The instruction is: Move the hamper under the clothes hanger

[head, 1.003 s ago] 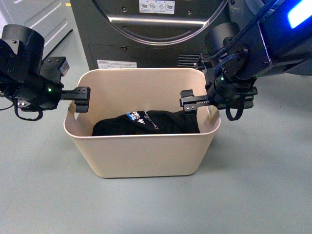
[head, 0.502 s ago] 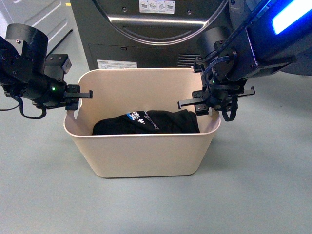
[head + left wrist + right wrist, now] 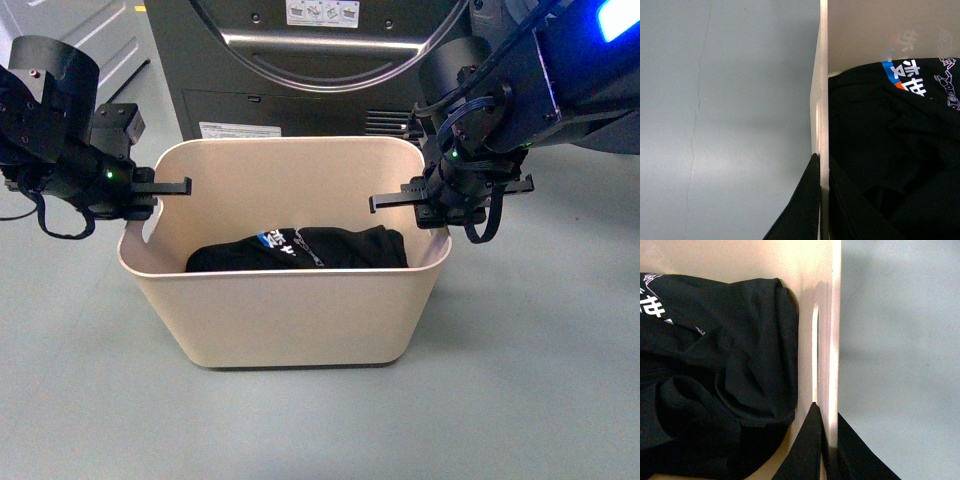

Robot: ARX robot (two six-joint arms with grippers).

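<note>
The beige hamper (image 3: 290, 310) stands on the grey floor in front of me, with black clothes (image 3: 300, 248) inside. My left gripper (image 3: 150, 200) is shut on the hamper's left rim; in the left wrist view (image 3: 821, 170) its jaws pinch the wall (image 3: 823, 75), one inside, one outside. My right gripper (image 3: 432, 205) is shut on the right rim; in the right wrist view (image 3: 826, 415) its jaws clamp the wall (image 3: 832, 315) beside the handle slot. The clothes hanger is out of view.
A dark grey dryer (image 3: 320, 70) with a round door stands right behind the hamper. Grey floor (image 3: 540, 380) spreads to the right, left and front. A pale panel (image 3: 90, 25) is at the far left.
Both grippers closed on the hamper's rims. The hamper has shifted slightly left and its rim has risen a little.
</note>
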